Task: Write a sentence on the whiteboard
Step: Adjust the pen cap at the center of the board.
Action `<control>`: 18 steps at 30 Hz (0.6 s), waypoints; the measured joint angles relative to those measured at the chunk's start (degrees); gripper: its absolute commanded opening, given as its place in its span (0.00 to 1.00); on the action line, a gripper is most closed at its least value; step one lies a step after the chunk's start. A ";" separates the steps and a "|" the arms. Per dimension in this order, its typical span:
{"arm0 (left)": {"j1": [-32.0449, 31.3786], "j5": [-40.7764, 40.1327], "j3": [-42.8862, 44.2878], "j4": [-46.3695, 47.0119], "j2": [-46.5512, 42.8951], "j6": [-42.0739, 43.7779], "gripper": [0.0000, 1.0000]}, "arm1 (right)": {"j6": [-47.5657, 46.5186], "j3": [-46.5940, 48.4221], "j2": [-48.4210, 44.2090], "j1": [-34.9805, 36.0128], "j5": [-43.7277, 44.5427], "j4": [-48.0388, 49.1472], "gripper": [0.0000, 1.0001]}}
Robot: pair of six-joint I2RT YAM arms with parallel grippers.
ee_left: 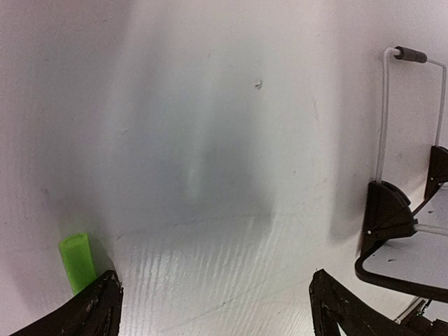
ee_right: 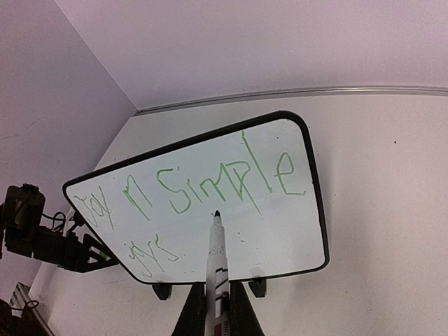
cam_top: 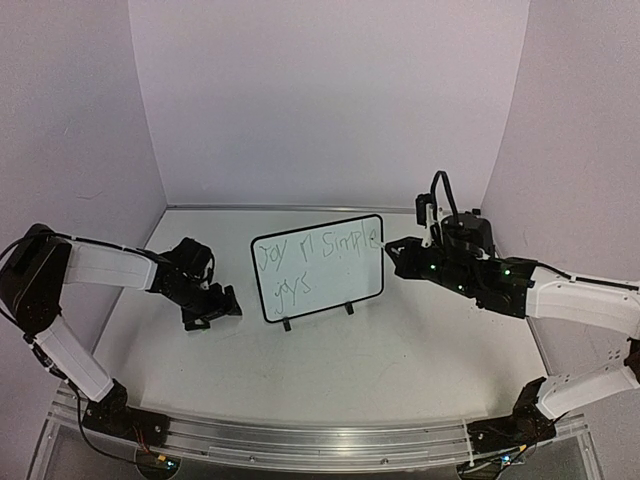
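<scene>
The whiteboard (cam_top: pixel 330 285) stands upright on its two black feet in the middle of the table. The sentence (cam_top: pixel 315 252) is on it in thin green marker, in two lines. In the right wrist view the sentence (ee_right: pixel 210 183) spreads across the whiteboard (ee_right: pixel 287 231). My right gripper (ee_right: pixel 217 311) is shut on a white marker (ee_right: pixel 217 262), whose dark tip points at the board under "Simple"; whether it touches I cannot tell. My right gripper (cam_top: pixel 392 250) hovers at the board's right edge. My left gripper (cam_top: pixel 215 305) rests open and empty, low on the table to the left of the board.
A green marker cap (ee_left: pixel 77 260) lies on the table beside my left gripper's (ee_left: pixel 217 311) left finger. A corner of the whiteboard (ee_left: pixel 413 257) shows at the right of the left wrist view. White walls close the table at the back and sides.
</scene>
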 measured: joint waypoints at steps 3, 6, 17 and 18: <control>0.00 -0.85 -0.36 -1.02 -0.71 0.37 0.92 | 0.18 -0.33 -0.05 0.00 -0.02 0.18 0.00; 0.00 -0.87 -0.62 -0.80 -2.30 1.65 0.92 | 0.26 -0.48 -0.09 0.00 -0.04 0.30 0.00; 0.76 -2.74 0.51 -4.16 -9.42 3.30 0.95 | 0.68 -0.78 -1.15 0.00 -0.08 0.76 0.00; 0.85 -3.15 0.46 -4.95 -9.41 2.87 0.96 | 0.70 -0.79 -1.15 0.00 -0.09 0.78 0.00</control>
